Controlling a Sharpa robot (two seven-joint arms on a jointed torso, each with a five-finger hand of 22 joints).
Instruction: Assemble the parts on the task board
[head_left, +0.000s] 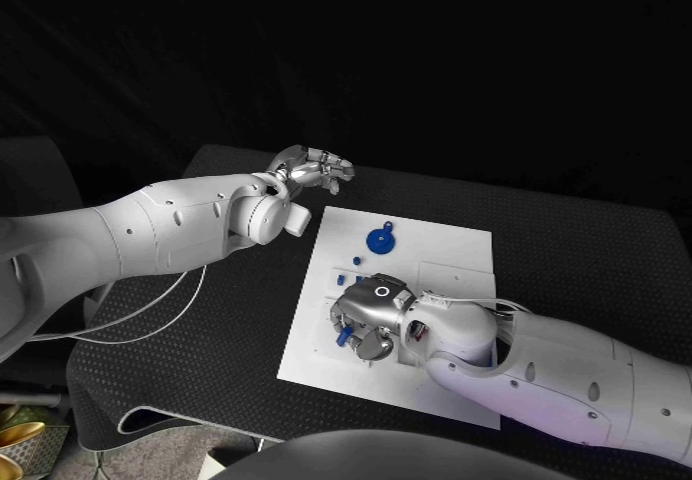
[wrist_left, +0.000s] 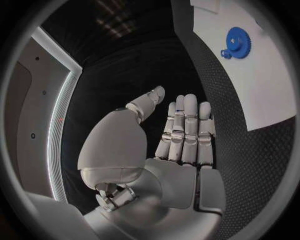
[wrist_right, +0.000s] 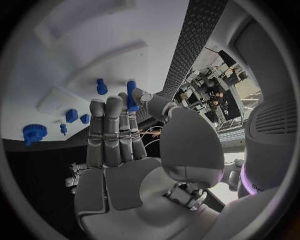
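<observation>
Right hand (head_left: 371, 322): we pinch a blue peg (wrist_right: 132, 96) over the task board (head_left: 433, 255).
Left hand (head_left: 312, 169): fingers apart, holding nothing, beyond the board's far corner.
Progress: early, we judge; blue gear (head_left: 379, 239) and small blue parts (wrist_right: 72, 115) stand on the board.

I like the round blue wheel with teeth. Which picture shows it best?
The left wrist view: the blue gear lies close on the task board, teeth clear, nothing covering it. The head view shows the gear whole but small, beyond the right hand. In the right wrist view it is small near the circle's edge.
</observation>
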